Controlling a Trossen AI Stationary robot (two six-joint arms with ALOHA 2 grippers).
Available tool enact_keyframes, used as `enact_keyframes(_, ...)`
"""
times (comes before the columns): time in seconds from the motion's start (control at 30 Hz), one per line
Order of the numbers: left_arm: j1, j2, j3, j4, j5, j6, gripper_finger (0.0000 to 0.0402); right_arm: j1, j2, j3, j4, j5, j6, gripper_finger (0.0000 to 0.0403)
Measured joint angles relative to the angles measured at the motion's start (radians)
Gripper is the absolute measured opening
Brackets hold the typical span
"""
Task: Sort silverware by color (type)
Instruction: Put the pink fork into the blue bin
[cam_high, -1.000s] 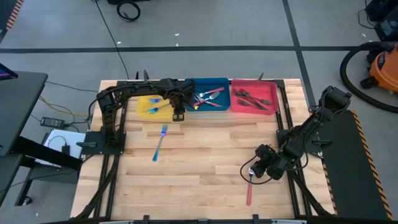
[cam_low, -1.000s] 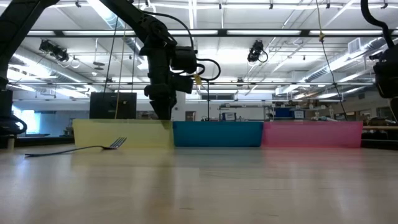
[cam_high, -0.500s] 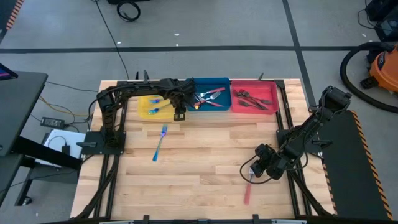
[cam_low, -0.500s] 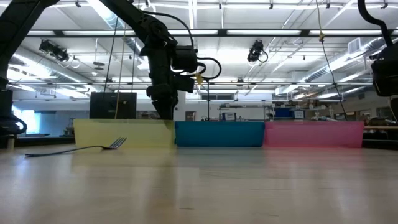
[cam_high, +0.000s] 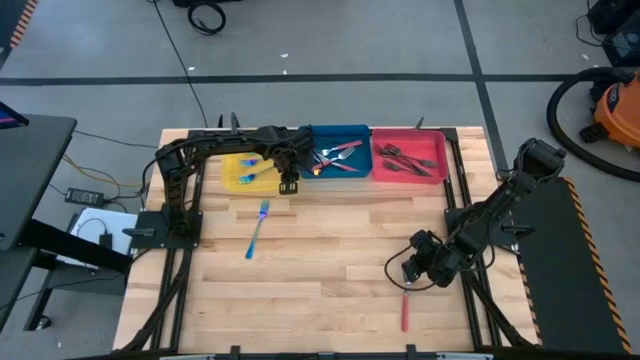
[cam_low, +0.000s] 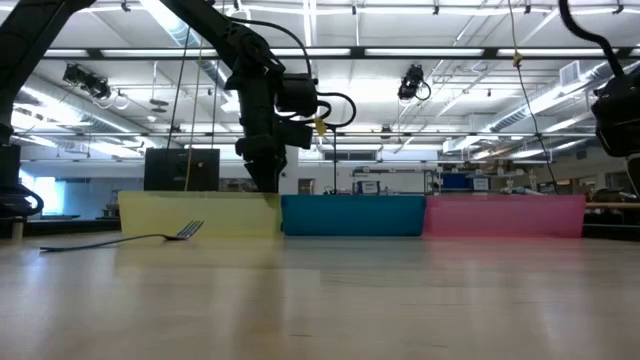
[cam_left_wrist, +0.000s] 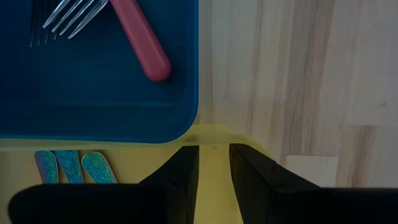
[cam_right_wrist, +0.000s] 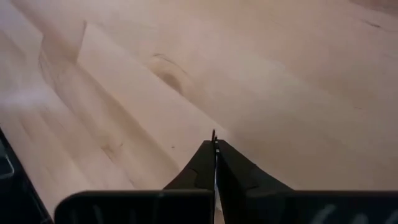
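My right gripper (cam_high: 405, 280) sits low at the table's (cam_high: 330, 260) front right, fingers pinched on the red-handled utensil (cam_high: 404, 308) (handle trails toward the front edge). Left gripper (cam_high: 287, 186) hangs over the yellow tray's (cam_high: 232, 178) corner beside the blue tray (cam_high: 345, 170), fingers slightly apart, holding nothing. Teal fork (cam_high: 257, 228) lies loose mid-table.

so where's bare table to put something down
Widest bare wood lies mid-table, between the blue fork and the right claw gripping the red-handled utensil. The near-left corner is free too. Crowded: the yellow tray, blue tray and red tray, with the left claw over them.
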Motion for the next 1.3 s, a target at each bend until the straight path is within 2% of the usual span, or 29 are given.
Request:
enact_keyframes(0.2,0.000,0.000,0.000,-0.011,0.000,0.000,0.0091,-0.095,-0.060,-0.003,-0.002,0.035,-0.054,0.0005)
enact_keyframes(0.33,-0.006,0.000,0.000,-0.064,0.000,0.000,0.0091,-0.206,-0.126,-0.003,0.009,0.108,-0.148,0.0005)
enact_keyframes(0.5,-0.024,0.000,0.000,-0.070,-0.001,0.000,0.0091,-0.419,-0.203,-0.003,0.106,0.196,-0.400,0.0005)
enact_keyframes(0.7,-0.055,0.000,0.000,-0.048,-0.001,0.008,0.0091,-0.708,-0.213,-0.002,0.426,0.211,-0.873,0.0005)
enact_keyframes(0.8,-0.064,0.000,0.000,-0.052,0.000,0.009,0.0091,-0.828,-0.197,-0.001,0.547,0.210,-1.029,0.0005)
enact_keyframes(1.0,-0.066,0.000,0.000,-0.074,0.001,0.008,0.0091,-1.026,-0.142,-0.001,0.661,0.177,-1.125,0.0005)
enact_keyframes(1.17,-0.066,0.000,0.000,-0.077,0.000,-0.010,0.0091,-1.138,-0.084,-0.001,0.826,0.106,-1.172,0.0005)
enact_keyframes(1.3,-0.066,0.000,0.000,-0.083,0.001,-0.033,0.0091,-1.203,-0.020,-0.001,0.950,0.102,-1.182,0.0005)
